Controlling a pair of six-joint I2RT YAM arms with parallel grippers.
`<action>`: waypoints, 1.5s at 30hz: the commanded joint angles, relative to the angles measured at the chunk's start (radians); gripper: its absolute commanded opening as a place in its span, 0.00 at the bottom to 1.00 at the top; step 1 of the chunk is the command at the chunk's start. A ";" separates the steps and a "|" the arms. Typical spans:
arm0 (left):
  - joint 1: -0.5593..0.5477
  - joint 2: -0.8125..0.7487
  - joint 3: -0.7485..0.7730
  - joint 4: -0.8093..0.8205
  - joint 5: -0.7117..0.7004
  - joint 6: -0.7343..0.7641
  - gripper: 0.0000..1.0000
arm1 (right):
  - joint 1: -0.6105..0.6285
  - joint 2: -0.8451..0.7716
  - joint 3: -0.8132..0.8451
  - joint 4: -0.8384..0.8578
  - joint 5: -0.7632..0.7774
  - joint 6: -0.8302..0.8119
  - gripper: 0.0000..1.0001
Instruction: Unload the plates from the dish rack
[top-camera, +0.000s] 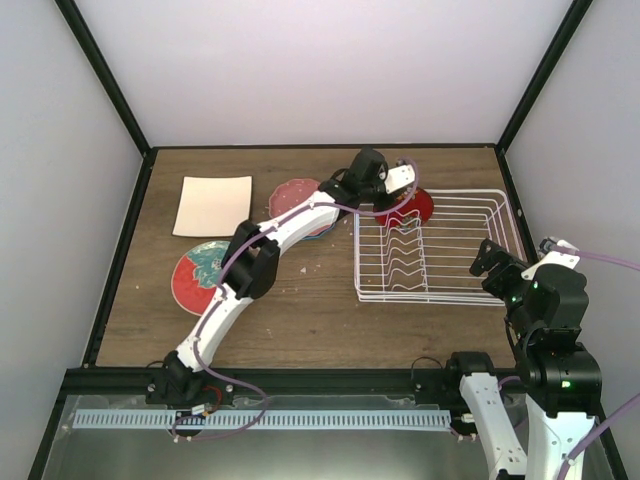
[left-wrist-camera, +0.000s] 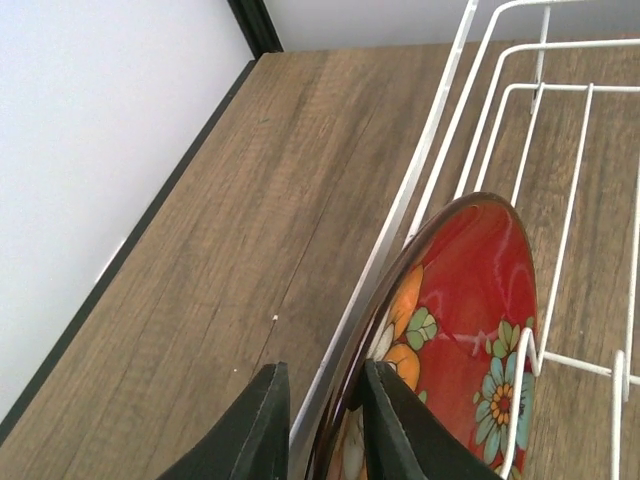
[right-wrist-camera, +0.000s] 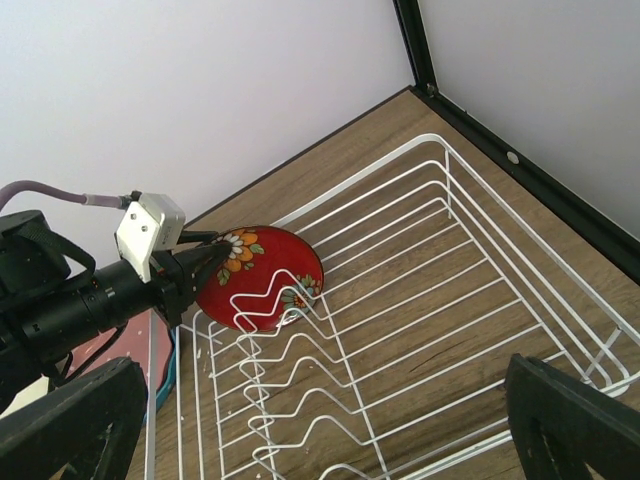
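The small dark red floral plate (top-camera: 414, 206) stands on edge in the far left corner of the white wire dish rack (top-camera: 430, 298). It also shows in the left wrist view (left-wrist-camera: 470, 290) and the right wrist view (right-wrist-camera: 270, 262). My left gripper (top-camera: 398, 200) is nearly closed. Its fingers (left-wrist-camera: 322, 368) straddle the plate's rim and the rack's side wire (left-wrist-camera: 415, 150), one finger on the plate's face and the other just outside the wire. My right gripper (top-camera: 492, 262) is open and empty above the rack's near right corner (right-wrist-camera: 320, 420). The rest of the rack holds no plates.
On the table left of the rack lie the beige square plate (top-camera: 212, 205), the pink plate (top-camera: 292, 195) and the large red-and-teal plate (top-camera: 195, 275). A teal rim (top-camera: 322, 230) shows under my left arm. Black-framed walls close in the back and sides.
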 joint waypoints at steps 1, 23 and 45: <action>-0.001 -0.077 -0.040 0.093 0.013 -0.029 0.18 | 0.011 0.001 0.020 -0.009 0.008 -0.019 1.00; 0.006 -0.380 -0.152 0.236 0.012 -0.075 0.04 | 0.011 -0.021 -0.027 0.011 -0.009 -0.003 1.00; 0.377 -1.298 -1.339 0.031 0.270 -0.977 0.04 | 0.011 -0.021 -0.030 0.033 -0.010 -0.025 1.00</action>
